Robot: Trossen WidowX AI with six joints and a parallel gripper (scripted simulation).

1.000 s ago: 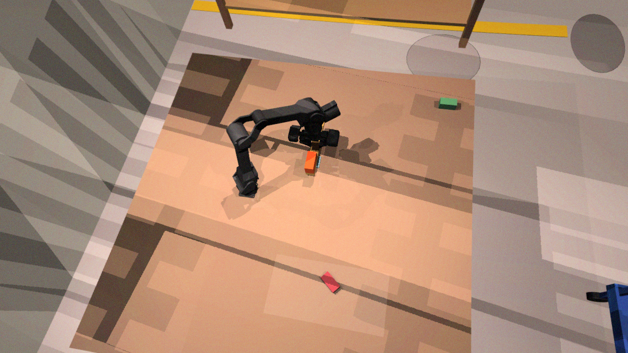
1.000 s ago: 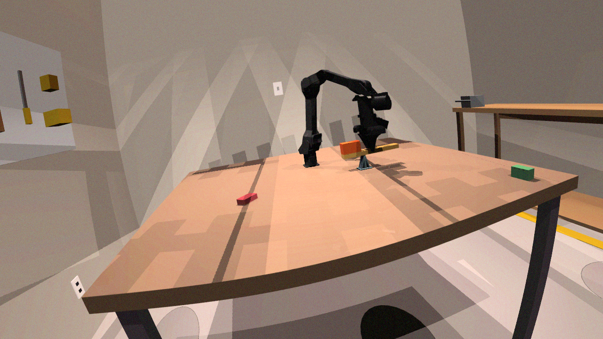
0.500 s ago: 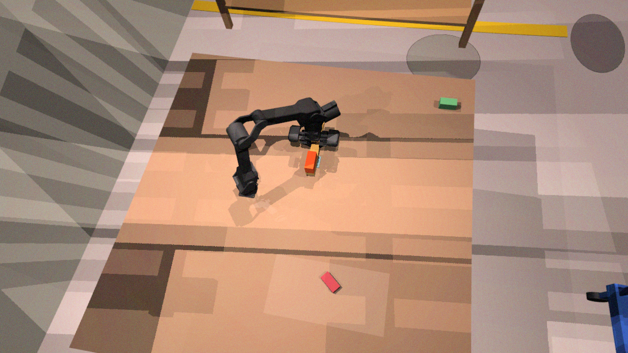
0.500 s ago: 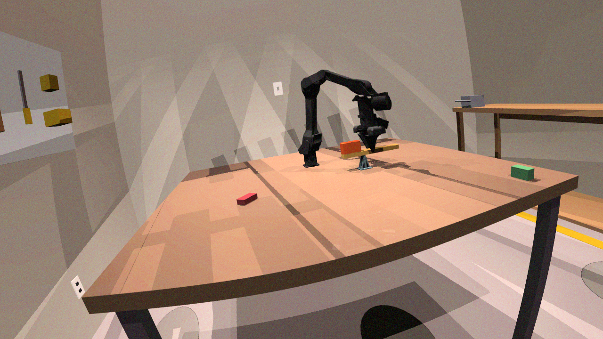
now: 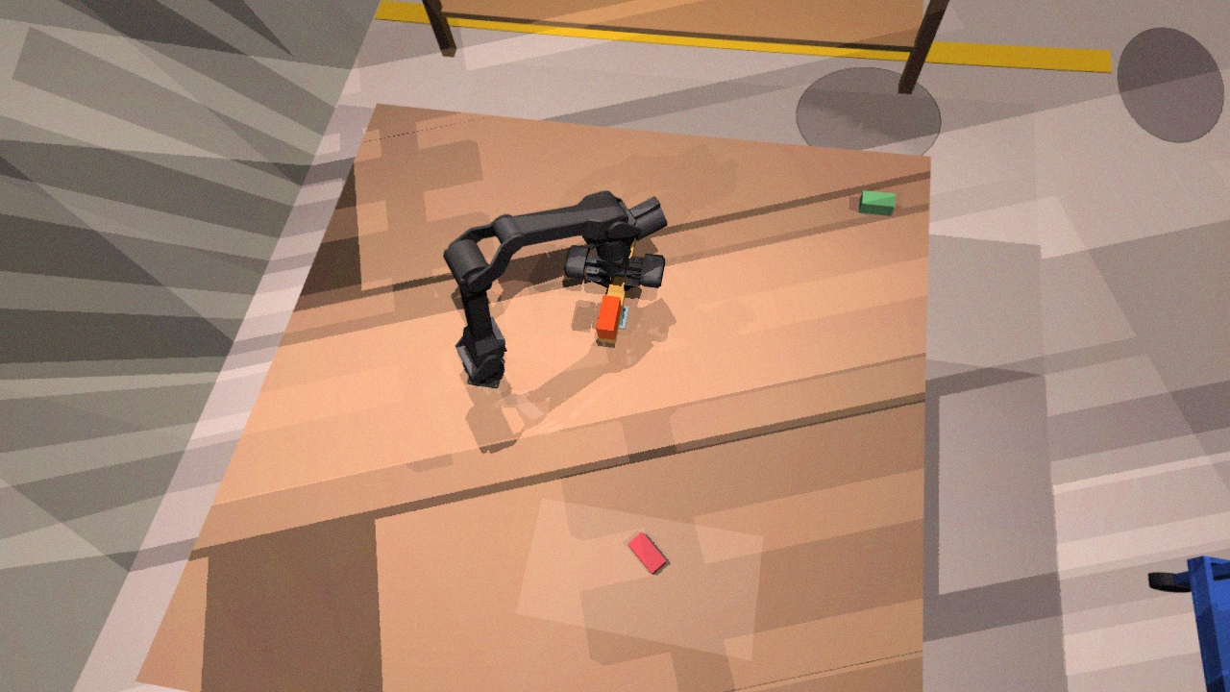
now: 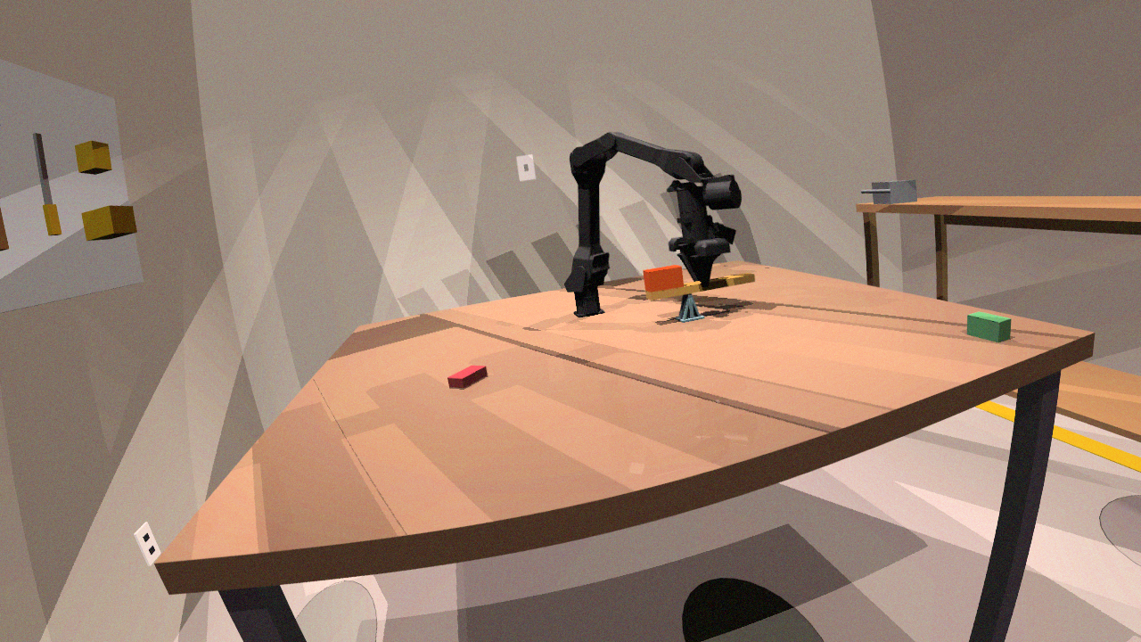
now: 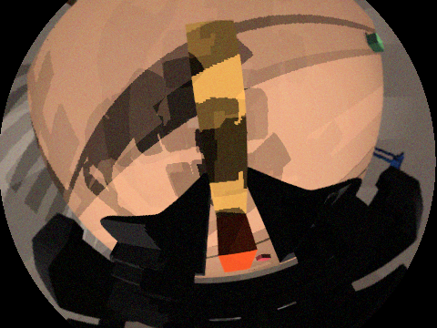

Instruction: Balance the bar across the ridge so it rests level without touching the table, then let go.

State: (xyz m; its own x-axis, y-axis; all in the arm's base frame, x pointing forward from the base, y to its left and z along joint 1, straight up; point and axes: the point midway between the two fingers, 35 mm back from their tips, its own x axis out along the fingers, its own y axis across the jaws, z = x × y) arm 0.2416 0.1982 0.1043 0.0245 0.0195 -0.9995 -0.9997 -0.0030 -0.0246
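Observation:
The yellow bar [image 5: 616, 292] [image 6: 738, 280] [image 7: 219, 87] is held above the table, with an orange-red block [image 5: 608, 317] [image 6: 663, 278] [image 7: 238, 261] on its near end. My gripper [image 6: 704, 284] [image 7: 227, 174] is shut on the bar, on the part beyond the block. The small blue-grey ridge [image 5: 624, 317] [image 6: 690, 308] stands on the table under the bar, between the block and my fingers. The bar's underside is at or just above the ridge's top; contact cannot be told. In the wrist view the ridge is hidden.
A green block [image 5: 877, 203] [image 6: 989, 326] [image 7: 375, 42] lies near the table's far right edge. A red block [image 5: 648, 552] [image 6: 467, 376] [image 7: 263, 258] lies on the table [image 5: 817, 516] [image 6: 638, 447], well away from the bar on the block's side.

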